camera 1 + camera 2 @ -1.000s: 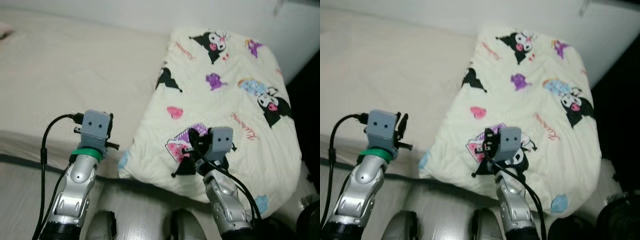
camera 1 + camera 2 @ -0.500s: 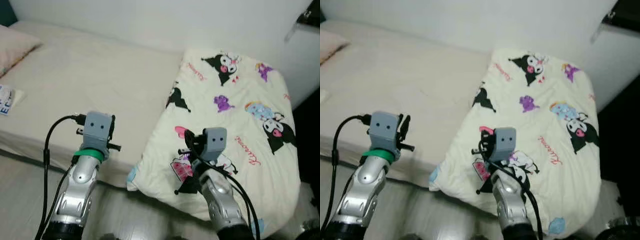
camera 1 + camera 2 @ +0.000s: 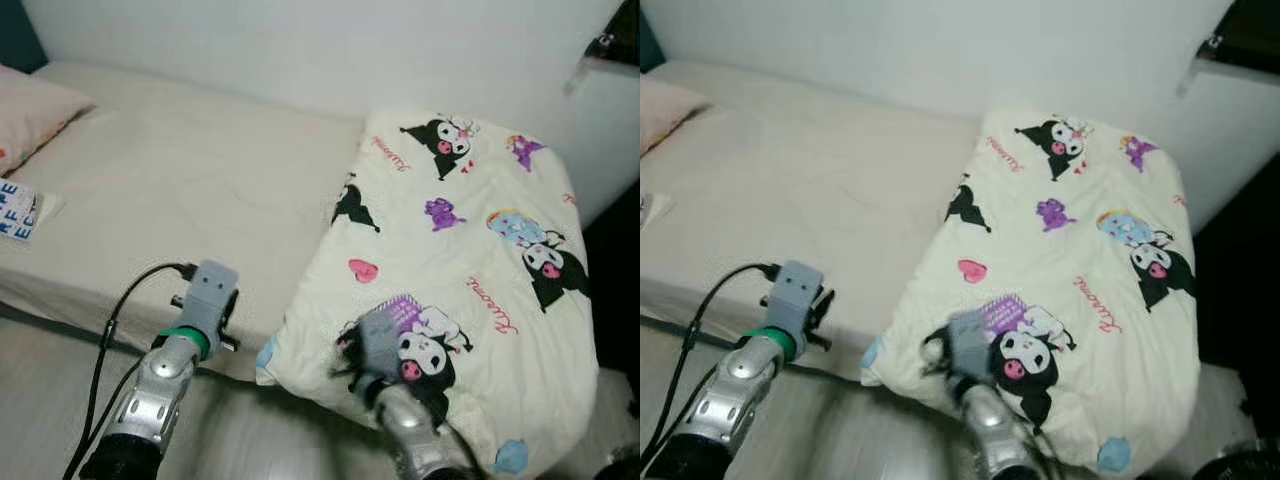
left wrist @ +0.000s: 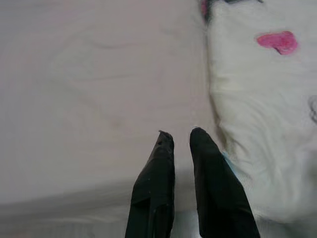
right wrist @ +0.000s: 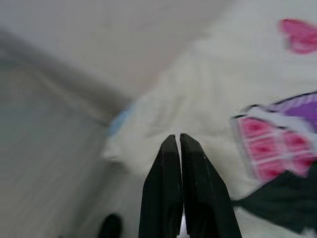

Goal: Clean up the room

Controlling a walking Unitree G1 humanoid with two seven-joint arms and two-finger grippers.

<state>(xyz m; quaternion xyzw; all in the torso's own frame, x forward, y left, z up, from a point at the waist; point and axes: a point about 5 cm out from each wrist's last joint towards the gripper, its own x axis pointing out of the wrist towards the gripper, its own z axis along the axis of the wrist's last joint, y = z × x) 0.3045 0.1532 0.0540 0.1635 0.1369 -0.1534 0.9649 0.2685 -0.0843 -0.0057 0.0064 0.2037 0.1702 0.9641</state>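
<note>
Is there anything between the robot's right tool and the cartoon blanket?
Nothing visible. The right tool, fingers together, hangs just above the near edge of the blanket, with no object between them. The left tool is over the bare mattress beside it.

The blanket [image 3: 460, 260] lies on the bed [image 3: 180, 190], ahead of the right gripper [image 5: 177, 140]. The left gripper [image 4: 182, 136] sits just left of the blanket's edge. A pillow [image 3: 30, 110] lies far left.

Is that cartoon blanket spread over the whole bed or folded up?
Folded up: the blanket sits as a thick, compact bundle at one end, leaving the bed sheet bare.
</note>
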